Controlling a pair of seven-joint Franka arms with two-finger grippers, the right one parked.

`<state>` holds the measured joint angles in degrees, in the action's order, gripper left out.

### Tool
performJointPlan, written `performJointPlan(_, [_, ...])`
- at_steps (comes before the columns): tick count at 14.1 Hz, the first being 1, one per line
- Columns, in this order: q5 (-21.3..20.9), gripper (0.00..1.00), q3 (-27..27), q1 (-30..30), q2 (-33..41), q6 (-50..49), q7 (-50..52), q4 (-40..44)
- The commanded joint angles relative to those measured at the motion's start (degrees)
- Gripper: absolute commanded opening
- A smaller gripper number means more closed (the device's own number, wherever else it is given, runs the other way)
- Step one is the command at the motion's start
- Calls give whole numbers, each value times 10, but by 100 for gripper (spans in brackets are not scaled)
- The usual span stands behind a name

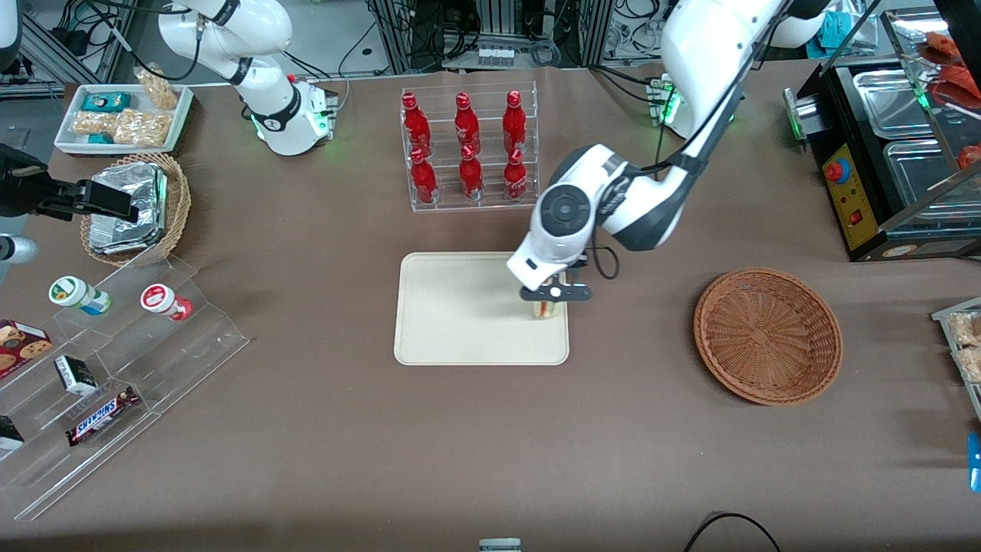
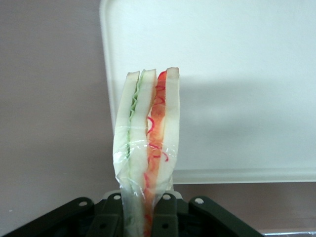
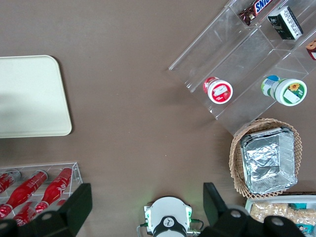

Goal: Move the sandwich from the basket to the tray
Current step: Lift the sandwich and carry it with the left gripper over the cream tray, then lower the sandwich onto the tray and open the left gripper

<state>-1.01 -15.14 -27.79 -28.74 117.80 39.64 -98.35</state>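
The sandwich (image 2: 148,143), a plastic-wrapped wedge of pale bread with green and red filling, stands on end between my gripper's fingers. My gripper (image 1: 548,307) is shut on the sandwich (image 1: 545,309) over the cream-beige tray (image 1: 460,322), at the tray's edge toward the working arm's end. In the left wrist view the gripper (image 2: 144,210) holds the sandwich low over the tray (image 2: 237,74), near one tray corner; I cannot tell whether the sandwich touches the tray. The reddish-brown wicker basket (image 1: 767,334) sits empty on the table, toward the working arm's end.
A clear rack of red bottles (image 1: 469,149) stands just past the tray, farther from the front camera. Clear tiered shelves with cups and snack bars (image 1: 107,360), a tan basket of foil packs (image 1: 134,207) and a white snack tray (image 1: 123,115) lie toward the parked arm's end. A black warmer (image 1: 881,153) stands at the working arm's end.
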Motion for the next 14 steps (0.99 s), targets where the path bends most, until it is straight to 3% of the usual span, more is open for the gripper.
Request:
performJointPlan(1, [-2,17,6,-26,-29,-6,31,38])
performJointPlan(8, [-1,19,6,-39,-68,4,54,80])
performJointPlan(12, [-5,19,7,-52,-125,2,77,154])
performJointPlan(14, [-4,26,7,-52,-126,3,77,154])
